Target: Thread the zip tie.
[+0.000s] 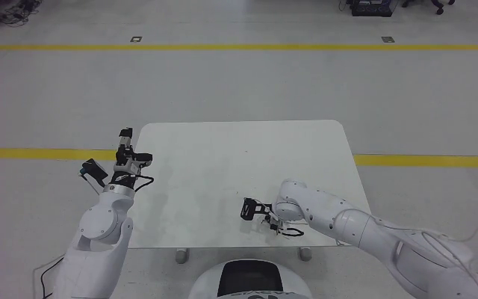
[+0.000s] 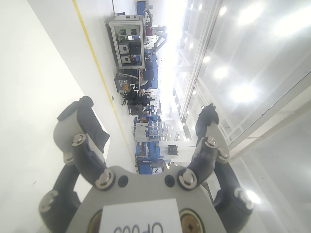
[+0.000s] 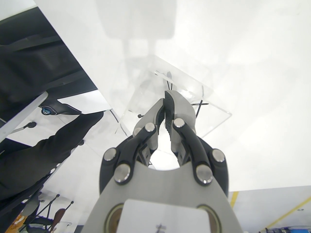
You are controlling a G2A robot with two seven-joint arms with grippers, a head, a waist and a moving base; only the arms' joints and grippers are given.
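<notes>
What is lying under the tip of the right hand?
A clear plastic holder on the white table, with black zip ties seen through it. The shut right hand covers the holder's middle, so whether it pinches a tie is hidden.

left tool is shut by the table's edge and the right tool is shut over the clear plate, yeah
No: the left tool is open, its fingers spread wide, as the left wrist view shows. It is by the table's edge, and the right tool is shut over the clear plate.
</notes>
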